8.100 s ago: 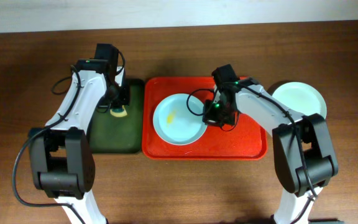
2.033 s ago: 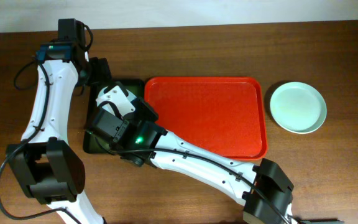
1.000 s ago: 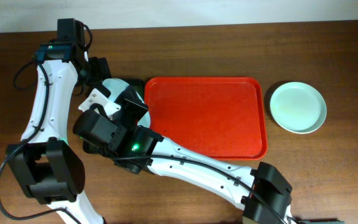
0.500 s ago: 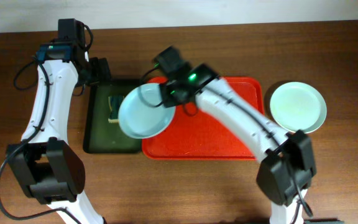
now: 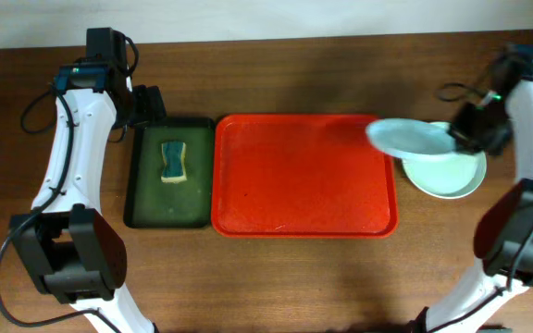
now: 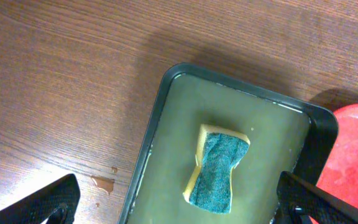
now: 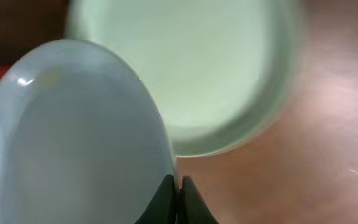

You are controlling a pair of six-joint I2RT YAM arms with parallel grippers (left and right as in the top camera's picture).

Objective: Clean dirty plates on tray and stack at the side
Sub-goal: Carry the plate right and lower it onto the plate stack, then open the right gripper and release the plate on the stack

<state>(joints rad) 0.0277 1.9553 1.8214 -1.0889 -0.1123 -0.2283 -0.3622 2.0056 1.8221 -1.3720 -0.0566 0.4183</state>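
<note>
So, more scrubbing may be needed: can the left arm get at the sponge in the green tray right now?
Probably yes. The sponge lies alone in the green tray, nothing over it, and the left arm hangs above it with open jaws.

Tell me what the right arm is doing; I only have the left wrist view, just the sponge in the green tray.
Observer: Its jaws are shut on the rim of a pale blue plate, held mostly past the red tray's right edge.
Operator: Anything at the side?
Observer: A mint plate lies on the table right of the tray, partly under the held plate.
Operator: Plates on the tray?
Observer: None in the overhead view.
</note>
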